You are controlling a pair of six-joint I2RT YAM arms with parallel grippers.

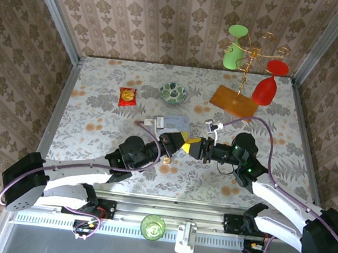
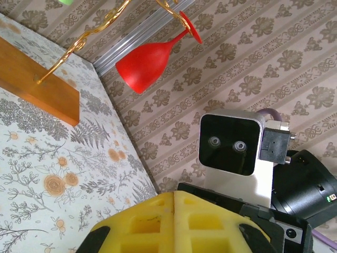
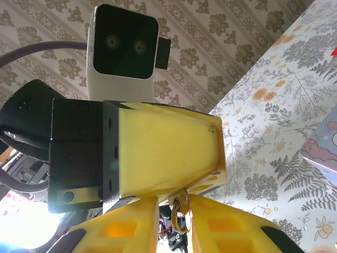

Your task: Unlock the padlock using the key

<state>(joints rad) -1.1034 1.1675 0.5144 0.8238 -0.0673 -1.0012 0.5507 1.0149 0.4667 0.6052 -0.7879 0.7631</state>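
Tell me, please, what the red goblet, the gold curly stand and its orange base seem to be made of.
Red goblet-shaped glass: probably plastic; it is opaque, evenly coloured, with a dull sheen.
Gold curly wire stand: metal wire, judging by the thin bent rods and bright glints.
Orange rectangular base slab: likely varnished wood, though the smooth amber face could be acrylic.

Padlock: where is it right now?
Top external view, near the centre: the padlock lies on the table, just below the shut left pincer in the picture.
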